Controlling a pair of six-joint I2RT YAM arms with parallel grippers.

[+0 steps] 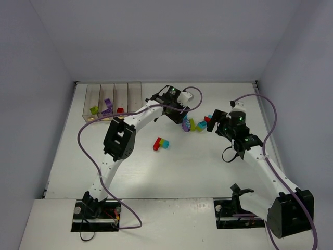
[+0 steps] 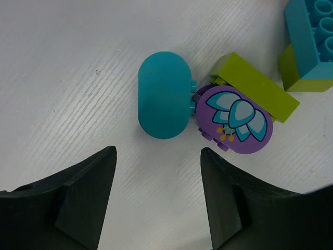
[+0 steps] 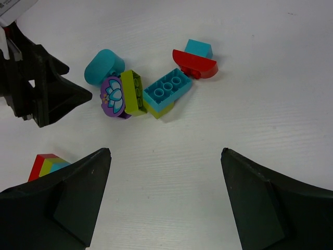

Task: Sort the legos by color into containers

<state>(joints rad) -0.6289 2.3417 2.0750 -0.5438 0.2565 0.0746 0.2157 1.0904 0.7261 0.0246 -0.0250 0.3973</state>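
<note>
Legos (image 2: 234,120) clustered, just beyond parted left hand (image 2: 157,153), not touching

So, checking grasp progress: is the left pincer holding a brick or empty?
Empty, open: the left pincer has its fingers apart over the table, the teal rounded brick lying ahead, untouched.

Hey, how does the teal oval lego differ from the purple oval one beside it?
The teal oval lego has a plain face; the purple oval lego carries a printed flower. In the left wrist view the teal one runs straight up the picture, while the purple one slants and abuts the lime green brick. Both are rounded ovals of similar size, touching each other.
</note>
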